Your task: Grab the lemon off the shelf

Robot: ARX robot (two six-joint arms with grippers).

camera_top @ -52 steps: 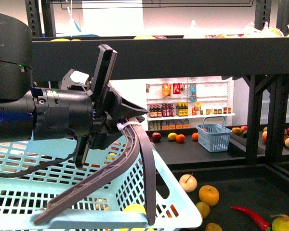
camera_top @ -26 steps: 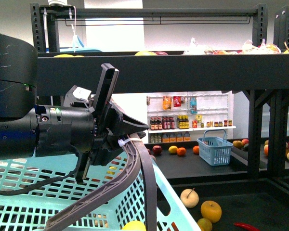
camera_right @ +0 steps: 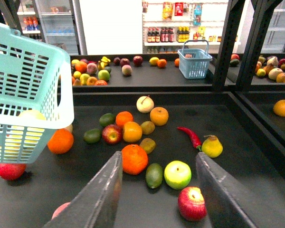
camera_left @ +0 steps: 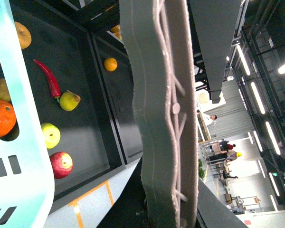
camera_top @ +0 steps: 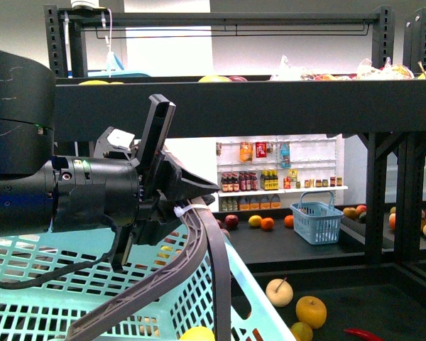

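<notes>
My left gripper (camera_top: 176, 207) is shut on the grey basket handle (camera_top: 207, 249), holding up a light-blue mesh basket (camera_top: 71, 284). In the left wrist view the handle (camera_left: 161, 118) fills the middle beside the basket rim (camera_left: 23, 118). A bright yellow rounded fruit, apparently the lemon (camera_top: 197, 332), lies inside the basket and shows through the mesh (camera_right: 29, 118). The shelf (camera_top: 270, 99) is a black rack whose lower tray (camera_right: 38, 190) holds loose fruit. My right gripper (camera_right: 158, 156) hangs open and empty above that tray, over an orange (camera_right: 134, 159) and a green apple (camera_right: 177, 174).
Under the right gripper lie a red apple (camera_right: 192, 204), a green oval fruit (camera_right: 154, 175), a yellow pear (camera_right: 212, 146) and a red chili (camera_right: 191, 137). The basket's corner (camera_right: 61, 95) hangs close beside it. A small blue basket (camera_top: 316, 220) and more fruit sit on the far tray.
Since a second ago the front view has shifted upward, so the basket and tray fruit sit lower in it. Nothing has moved in the last half second.
</notes>
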